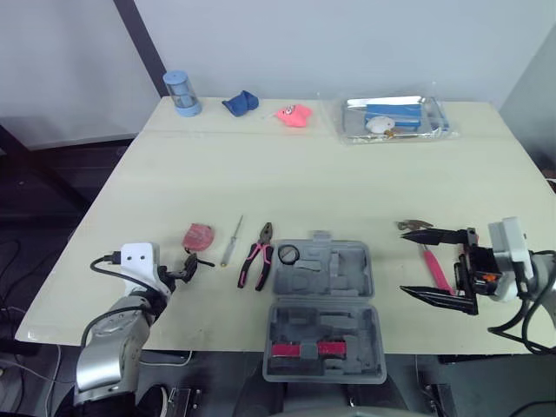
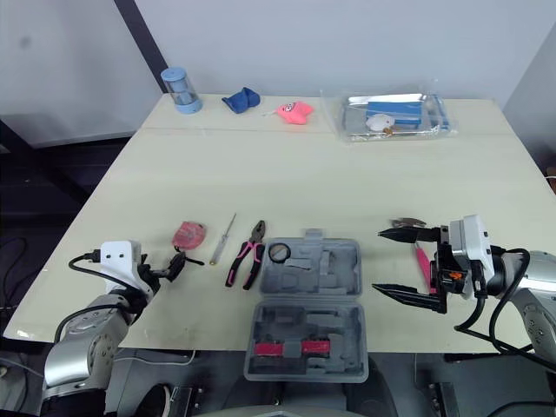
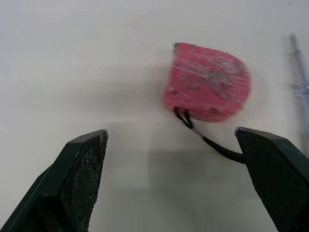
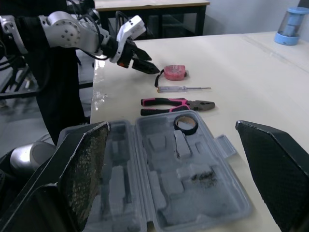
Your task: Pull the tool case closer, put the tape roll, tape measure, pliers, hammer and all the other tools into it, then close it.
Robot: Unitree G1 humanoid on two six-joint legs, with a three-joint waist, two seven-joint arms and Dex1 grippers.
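Left gripper (image 1: 188, 268) is being held wide apart before the tape measure (image 1: 199, 234); right gripper (image 1: 404, 261) is being held spread by the hammer (image 1: 432, 263).

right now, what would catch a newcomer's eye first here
The open grey tool case, front and centre, stands out, with a black tape roll in it. Left of it lie pink-handled pliers and a red tape measure, which the open left gripper faces. The open right gripper is by the hammer.
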